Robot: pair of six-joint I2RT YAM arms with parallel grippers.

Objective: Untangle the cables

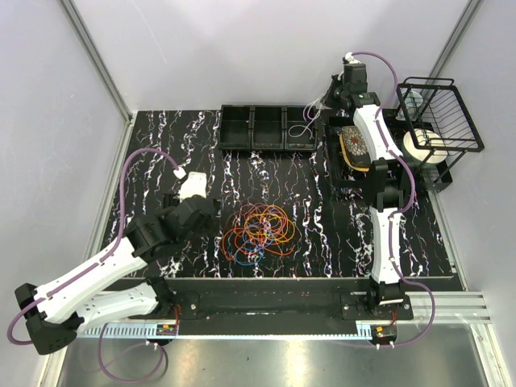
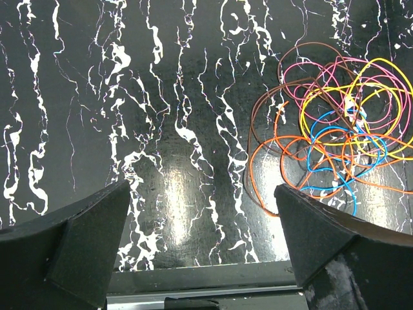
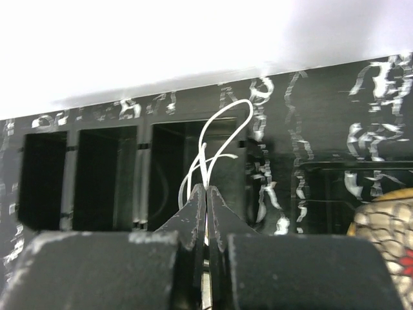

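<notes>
The cables [image 1: 260, 230] lie in one tangle of orange, red, yellow, pink and blue loops at the middle of the black marbled table. In the left wrist view the tangle [image 2: 335, 123] is at the upper right. My left gripper [image 1: 206, 211] is open and empty just left of the tangle, high over the table; its right finger [image 2: 322, 239] is beside an orange loop. My right gripper [image 1: 320, 107] is at the back, shut on a thin white cable [image 3: 222, 126]. That cable [image 1: 303, 127] hangs over the right compartment of the black tray [image 1: 251, 148].
The black tray [image 3: 142, 132] has three compartments along the back wall. A black bin [image 1: 332, 161] with a patterned object stands at the back right. A black wire basket [image 1: 442, 105] with a white roll is beyond it.
</notes>
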